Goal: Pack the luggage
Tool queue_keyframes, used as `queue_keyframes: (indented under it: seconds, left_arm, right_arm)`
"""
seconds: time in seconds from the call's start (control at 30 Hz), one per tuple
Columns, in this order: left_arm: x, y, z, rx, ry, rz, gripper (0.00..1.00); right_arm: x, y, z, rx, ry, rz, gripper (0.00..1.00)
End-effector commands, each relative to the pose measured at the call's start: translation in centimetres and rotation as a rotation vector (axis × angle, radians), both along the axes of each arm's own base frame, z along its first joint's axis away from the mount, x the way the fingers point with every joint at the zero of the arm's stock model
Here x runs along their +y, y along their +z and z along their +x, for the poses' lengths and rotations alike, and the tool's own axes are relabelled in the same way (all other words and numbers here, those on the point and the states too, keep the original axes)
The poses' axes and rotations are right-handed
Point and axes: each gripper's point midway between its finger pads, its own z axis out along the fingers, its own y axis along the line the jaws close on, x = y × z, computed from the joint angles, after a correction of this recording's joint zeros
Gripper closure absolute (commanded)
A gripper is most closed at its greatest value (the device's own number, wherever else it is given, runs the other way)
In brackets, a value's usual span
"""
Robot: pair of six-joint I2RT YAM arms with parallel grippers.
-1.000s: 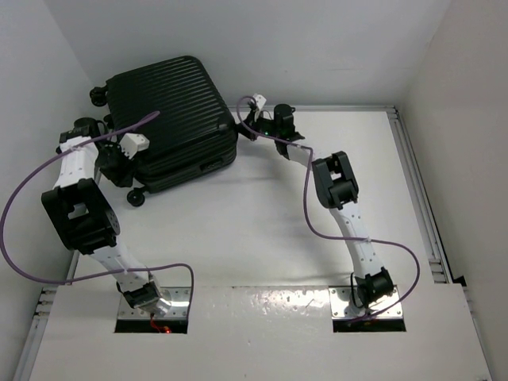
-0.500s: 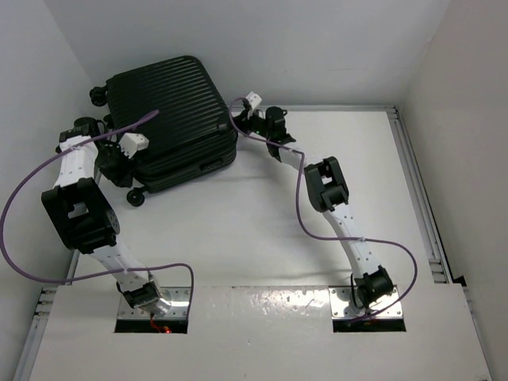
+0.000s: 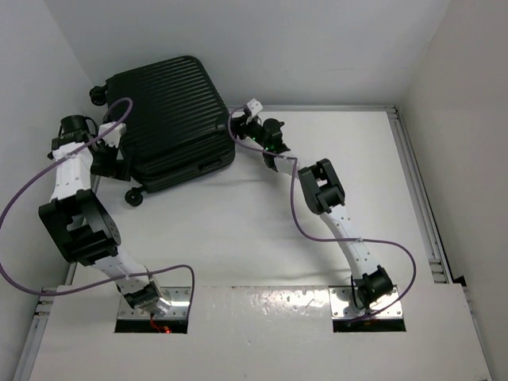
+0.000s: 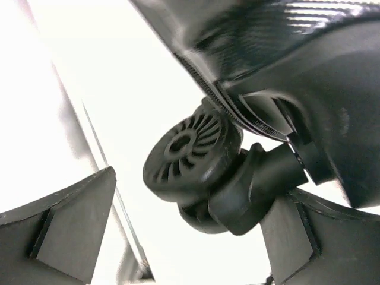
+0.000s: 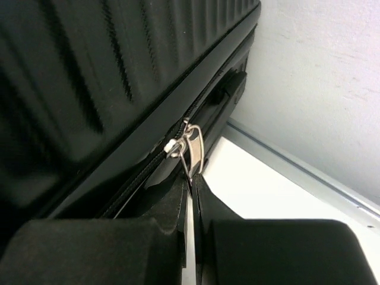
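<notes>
The luggage (image 3: 171,119), a large black ribbed hard-shell suitcase, lies closed at the back left of the table. My right gripper (image 3: 237,128) is at its right edge. In the right wrist view this gripper (image 5: 191,178) is shut on the silver zipper pull (image 5: 194,148) on the luggage's zipper seam (image 5: 136,172). My left gripper (image 3: 111,163) is at the suitcase's left side. In the left wrist view it stands open (image 4: 199,193), with a black caster wheel (image 4: 187,148) of the luggage between its fingers (image 4: 71,231), not gripped.
White walls close in at the back and on both sides. A metal rail (image 3: 421,198) runs along the table's right edge, and another (image 4: 119,219) runs beside the left gripper. Purple cables (image 3: 24,190) loop from both arms. A second wheel (image 3: 135,197) sticks out at the suitcase's near corner.
The left gripper has opened and drawn back to the left of the suitcase. The right gripper has moved left along the suitcase's edge, still shut on the zipper pull.
</notes>
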Motion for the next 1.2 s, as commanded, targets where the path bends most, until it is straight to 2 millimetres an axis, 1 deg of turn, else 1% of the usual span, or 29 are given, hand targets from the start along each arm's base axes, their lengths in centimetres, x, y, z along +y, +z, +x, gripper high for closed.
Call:
queue_keyframes:
  seconds: [0.0, 0.03, 0.07, 0.13, 0.2, 0.23, 0.27, 0.33, 0.37, 0.43, 0.5, 0.53, 0.57, 0.6, 0.67, 0.73, 0.77, 0.8, 0.83, 0.87, 0.9, 0.93, 0.97, 1.0, 1.03, 1.07, 1.1, 1.13, 1.17]
  left_arm:
    - [-0.1, 20.5, 14.2, -0.892, 0.146, -0.001, 0.0]
    - [0.3, 21.3, 13.8, -0.896, 0.172, 0.018, 0.0]
    - [0.6, 22.6, 13.2, -0.918, 0.191, 0.037, 0.0]
    - [0.9, 24.0, 12.7, -0.927, 0.197, 0.071, 0.0]
    - [0.8, 24.2, 11.9, -0.9, 0.196, 0.088, 0.0]
    - [0.9, 24.9, 11.5, -0.904, 0.205, 0.095, 0.0]
    - [1.0, 24.8, 11.3, -0.89, 0.211, 0.107, 0.0]
    - [1.0, 25.6, 10.4, -0.895, 0.221, 0.116, 0.0]
    - [0.9, 25.2, 10.3, -0.879, 0.223, 0.112, 0.0]
    - [0.7, 25.1, 9.8, -0.868, 0.229, 0.101, 0.0]
    - [-1.1, 25.3, 9.1, -0.85, 0.177, 0.033, 0.0]
    - [-2.0, 24.7, 9.0, -0.829, 0.15, -0.007, 0.0]
    - [-4.0, 25.0, 8.9, -0.826, 0.081, -0.053, 0.0]
    - [-5.4, 24.5, 8.4, -0.793, 0.052, -0.082, 0.0]
    - [-8.2, 23.8, 8.0, -0.759, -0.023, -0.096, 0.0]
    - [-9.1, 23.5, 6.8, -0.748, -0.049, -0.072, 0.0]
    - [-8.9, 22.4, 6.4, -0.723, -0.038, -0.041, 0.0]
    - [-9.3, 22.1, 6.2, -0.719, -0.041, -0.04, 0.0]
    - [-9.4, 22.2, 5.4, -0.717, -0.048, -0.031, 0.0]
    - [-9.2, 21.9, 5.1, -0.712, -0.038, -0.024, 0.0]
    - [-9.5, 20.8, 4.8, -0.684, -0.036, -0.027, 0.0]
    - [-9.6, 20.6, 4.5, -0.682, -0.035, -0.027, 0.0]
    - [-9.7, 20.2, 4.5, -0.672, -0.031, -0.022, 0.0]
    - [-9.9, 20.7, 4.3, -0.683, -0.029, -0.01, 0.0]
    - [-10.0, 20.4, 4.2, -0.673, -0.024, -0.004, 0.0]
    - [-9.8, 20.1, 4.4, -0.662, 0.002, -0.015, 0.0]
    - [-10.2, 20.1, 4.8, -0.654, 0.005, -0.02, 0.0]
    - [-10.6, 20.2, 5.2, -0.653, -0.001, -0.031, 0.0]
    - [-10.6, 20.0, 5.4, -0.64, 0.0, -0.033, 0.0]
  right_arm:
    - [4.8, 11.1, -5.8, -0.153, 0.227, 0.175, 1.0]
    - [5.6, 11.7, -6.7, -0.164, 0.254, 0.187, 1.0]
    - [6.0, 11.7, -7.3, -0.158, 0.278, 0.191, 1.0]
    - [6.9, 12.7, -9.0, -0.17, 0.358, 0.206, 1.0]
    - [8.1, 12.9, -10.9, -0.164, 0.435, 0.217, 1.0]
    - [8.4, 13.8, -11.8, -0.197, 0.462, 0.23, 1.0]
    - [9.2, 13.7, -13.3, -0.19, 0.521, 0.228, 1.0]
    - [9.7, 14.1, -14.8, -0.192, 0.568, 0.245, 1.0]
    - [10.6, 14.3, -16.4, -0.186, 0.624, 0.245, 1.0]
    - [11.1, 14.9, -17.8, -0.187, 0.665, 0.258, 1.0]
    - [11.9, 15.1, -19.5, -0.184, 0.715, 0.27, 1.0]
    - [12.3, 15.3, -20.1, -0.188, 0.729, 0.273, 1.0]
    - [12.6, 15.4, -20.6, -0.185, 0.738, 0.277, 1.0]
    - [13.4, 15.3, -21.3, -0.178, 0.75, 0.28, 1.0]
    - [14.0, 15.3, -21.6, -0.175, 0.741, 0.291, 1.0]
    - [15.0, 14.9, -22.2, -0.165, 0.736, 0.287, 1.0]
    - [15.4, 14.8, -22.2, -0.148, 0.719, 0.287, 1.0]
    - [15.5, 14.8, -22.1, -0.156, 0.704, 0.282, 1.0]
    - [15.5, 13.8, -21.7, -0.131, 0.665, 0.282, 1.0]
    - [15.5, 14.7, -21.4, -0.144, 0.646, 0.29, 1.0]
    - [15.2, 12.8, -21.3, -0.116, 0.625, 0.262, 0.91]
    - [14.8, 12.8, -20.9, -0.125, 0.599, 0.257, 0.8]
    - [13.7, 14.4, -20.4, -0.152, 0.574, 0.263, 0.7]
    - [12.9, 12.5, -20.6, -0.107, 0.547, 0.232, 0.56]
    - [11.1, 14.7, -19.8, -0.152, 0.52, 0.242, 0.51]
    - [10.1, 13.7, -20.6, -0.111, 0.515, 0.219, 0.47]
    - [9.2, 13.7, -20.7, -0.118, 0.52, 0.205, 0.4]
    - [7.2, 16.3, -20.1, -0.153, 0.491, 0.21, 0.37]
    - [6.1, 14.7, -20.5, -0.109, 0.482, 0.183, 0.34]
